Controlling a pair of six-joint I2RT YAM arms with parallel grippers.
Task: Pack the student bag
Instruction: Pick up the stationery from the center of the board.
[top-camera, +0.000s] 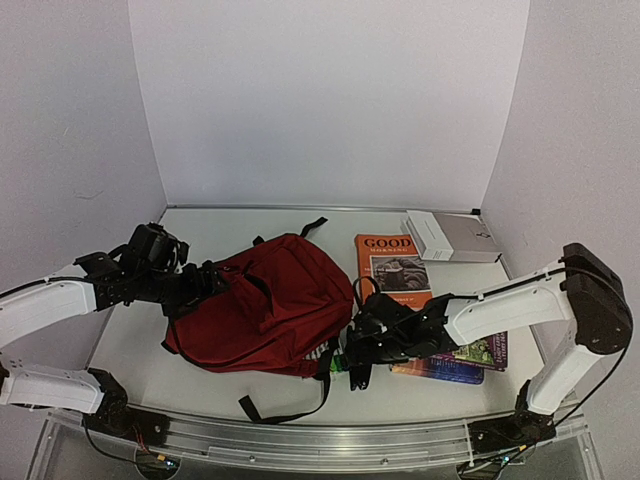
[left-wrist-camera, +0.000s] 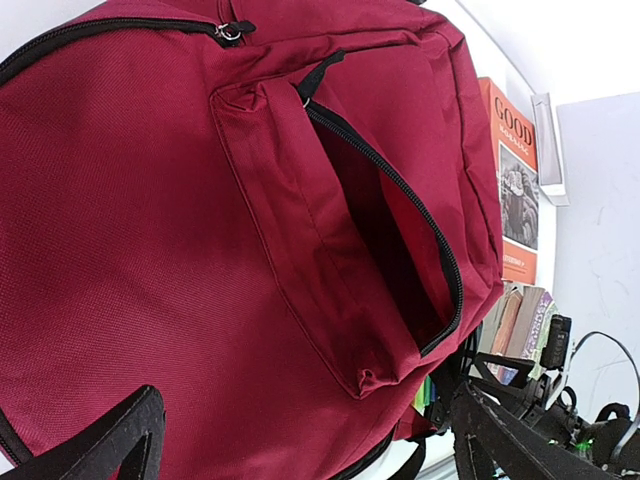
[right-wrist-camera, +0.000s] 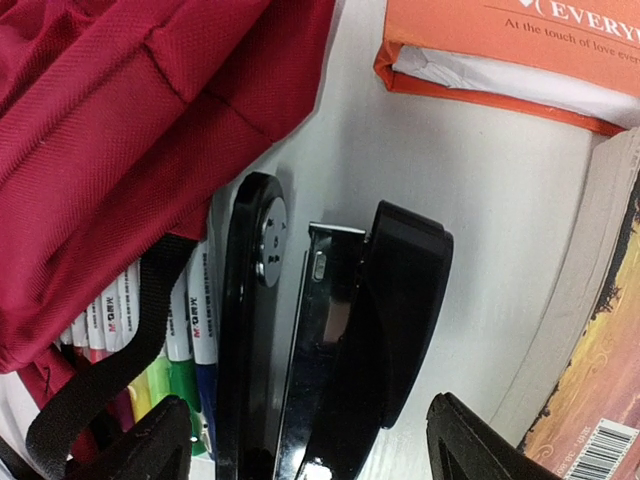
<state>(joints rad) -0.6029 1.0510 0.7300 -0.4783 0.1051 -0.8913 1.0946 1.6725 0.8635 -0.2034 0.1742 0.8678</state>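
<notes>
Items you are working with:
- Student bag (top-camera: 265, 305): lying left of centre on the table (top-camera: 130, 340), its front pocket (left-wrist-camera: 385, 250) gaping unzipped.
- Left gripper (left-wrist-camera: 305, 445): sitting at the bag's left edge, jaws spread wide, holding nothing.
- Right gripper (right-wrist-camera: 315, 440): jaws apart, straddling a black stapler (right-wrist-camera: 350, 330), not clamping it.
- Stapler: lying in the narrow strip between the bag's hem and the book stack (right-wrist-camera: 600, 380).
- Marker pens (right-wrist-camera: 190, 340): poking out beneath the hem, just beside the stapler.
- Orange book (top-camera: 392, 265): lying just beyond the stapler.
</notes>
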